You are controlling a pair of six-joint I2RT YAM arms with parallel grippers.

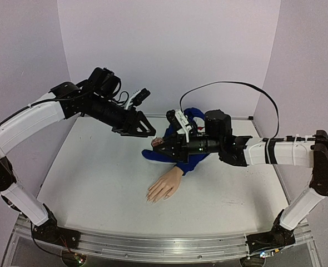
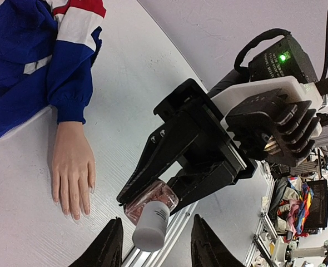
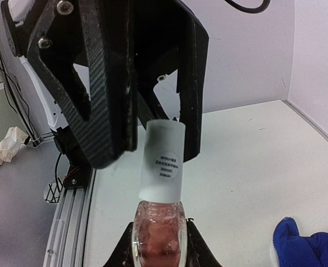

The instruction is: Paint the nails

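The right pincer [image 3: 159, 247] is clamped on the glass body of the polish bottle [image 2: 153, 201] and holds it in the air above the worktop [image 1: 97, 183]. The bottle's white cap [image 3: 161, 167] points straight at the other arm, which looks like a deliberate offer: one arm steadies the bottle so the other can twist the cap off. The left pincer [image 2: 158, 222] straddles that cap with its jaws parted, one finger on each side. The left wrist view shows a sliver of gap on each side, so nothing is gripped yet. The nails [image 2: 76, 216] are not being worked on. They sit at the fingertips of the mannequin hand [image 1: 165, 186], which lies palm down and flat on the worktop, well below and apart from both pincers, with the fingers close together and pointing towards the near edge. I judge the task is at the opening step, with no painting begun. The bottle is small, clear and rounded and shows pinkish polish inside. Its cap is a smooth matt cylinder with a round printed label on the side. The mannequin hand is beige and skin-like, with a faint sheen. Its blue sleeve [image 2: 69, 83] is soft fabric with red and white bands and a gathered cuff. The worktop is matt white.
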